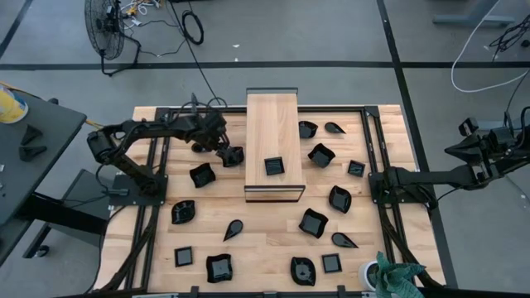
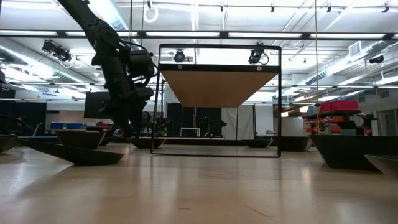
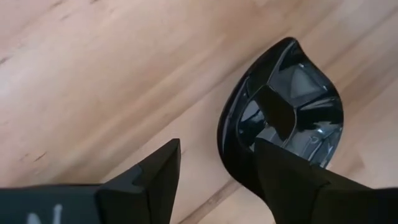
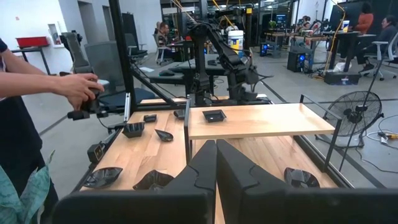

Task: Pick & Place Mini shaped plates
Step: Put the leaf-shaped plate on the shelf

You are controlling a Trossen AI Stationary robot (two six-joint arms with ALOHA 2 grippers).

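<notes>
**Dark fingers straddle one edge of a small dish**

Your left tool (image 3: 214, 180) stands wide, one finger (image 3: 292, 180) inside the black dish (image 3: 283, 112), one outside, on the counter (image 1: 273, 240) beside the wooden board (image 1: 272, 124). Right tool (image 4: 216, 171) waits closed, well apart.

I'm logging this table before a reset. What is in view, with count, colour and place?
Small glossy black dishes: about eighteen; one on the board, one at the left gripper, the rest scattered on the table.
Long light wooden board: one, raised at table centre.
Wooden table: one, light.
Teal potted plant: one, table's near right corner.
Floor fan: one, black, beyond the table.
Person's hand: holding a dark device beside the table.
Left gripper: open, one finger inside its dish.
Right gripper: shut, off the table's right.
</notes>
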